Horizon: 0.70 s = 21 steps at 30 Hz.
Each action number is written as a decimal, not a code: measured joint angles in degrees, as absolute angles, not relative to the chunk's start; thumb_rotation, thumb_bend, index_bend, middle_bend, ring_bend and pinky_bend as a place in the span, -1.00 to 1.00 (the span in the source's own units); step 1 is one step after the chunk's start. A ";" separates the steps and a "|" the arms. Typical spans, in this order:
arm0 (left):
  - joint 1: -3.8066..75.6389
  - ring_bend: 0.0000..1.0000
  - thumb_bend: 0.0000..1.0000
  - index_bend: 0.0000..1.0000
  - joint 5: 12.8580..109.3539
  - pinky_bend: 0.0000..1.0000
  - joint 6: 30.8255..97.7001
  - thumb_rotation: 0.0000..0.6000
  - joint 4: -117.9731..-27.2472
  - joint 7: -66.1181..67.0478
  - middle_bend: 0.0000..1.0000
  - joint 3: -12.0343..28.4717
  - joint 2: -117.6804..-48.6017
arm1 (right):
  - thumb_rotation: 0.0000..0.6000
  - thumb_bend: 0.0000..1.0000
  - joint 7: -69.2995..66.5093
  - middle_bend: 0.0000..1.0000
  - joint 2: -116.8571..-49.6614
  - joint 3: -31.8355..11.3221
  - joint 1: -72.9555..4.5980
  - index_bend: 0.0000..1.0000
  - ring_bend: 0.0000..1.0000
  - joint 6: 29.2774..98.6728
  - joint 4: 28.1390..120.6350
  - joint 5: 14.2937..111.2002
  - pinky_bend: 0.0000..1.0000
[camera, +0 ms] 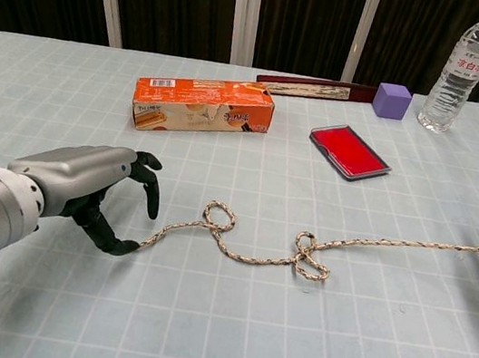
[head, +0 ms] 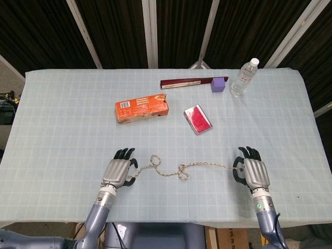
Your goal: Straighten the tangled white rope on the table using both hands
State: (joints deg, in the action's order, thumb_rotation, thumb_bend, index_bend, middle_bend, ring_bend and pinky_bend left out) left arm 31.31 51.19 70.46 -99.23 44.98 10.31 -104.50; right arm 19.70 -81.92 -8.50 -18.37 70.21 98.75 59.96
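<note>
The left hand sits low on the near left part of the table, its dark fingers curved over the left end of the rope. In the chest view that end runs in between the thumb and the fingers, right at the thumb tip, but whether the hand actually has hold of it cannot be told; the fingers are partly curled, with a gap between them and the thumb.

The rope lies across the near middle of the table. From the left hand it rises into a small loop, dips, then forms a second small knot-like loop near the centre. From there it runs in a nearly straight line to the right, lifting slightly off the cloth as it goes.

Farther back stands an orange box, lying on its long side left of centre. Right of it is a red flat case, and beyond that, near the far edge, a long dark red sheath touches a purple cube. A water bottle stands upright just right of the cube.

The right hand rests at the near right, fingers curled in, and the rope's right end goes into them; it holds that end.
</note>
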 measured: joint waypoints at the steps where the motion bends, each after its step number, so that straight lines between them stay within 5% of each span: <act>1: 31.51 -1.00 -0.27 -0.11 51.02 -1.00 70.47 1.00 -98.97 44.92 -0.89 10.22 -104.87 | 1.00 -0.01 19.68 -0.67 -81.88 -8.50 -18.39 0.15 -1.00 70.20 98.75 59.93 -1.00; 21: 32.84 -1.00 -0.11 -0.04 48.35 -1.00 71.06 1.00 -96.28 44.40 -0.87 9.83 -107.55 | 1.00 -0.02 19.40 -0.66 -81.52 -8.44 -18.62 0.16 -1.00 70.17 98.79 59.47 -1.00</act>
State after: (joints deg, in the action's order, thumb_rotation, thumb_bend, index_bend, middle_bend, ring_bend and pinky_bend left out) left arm 32.84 48.35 71.06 -96.28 44.40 9.83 -107.55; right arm 19.40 -81.52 -8.44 -18.62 70.17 98.79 59.47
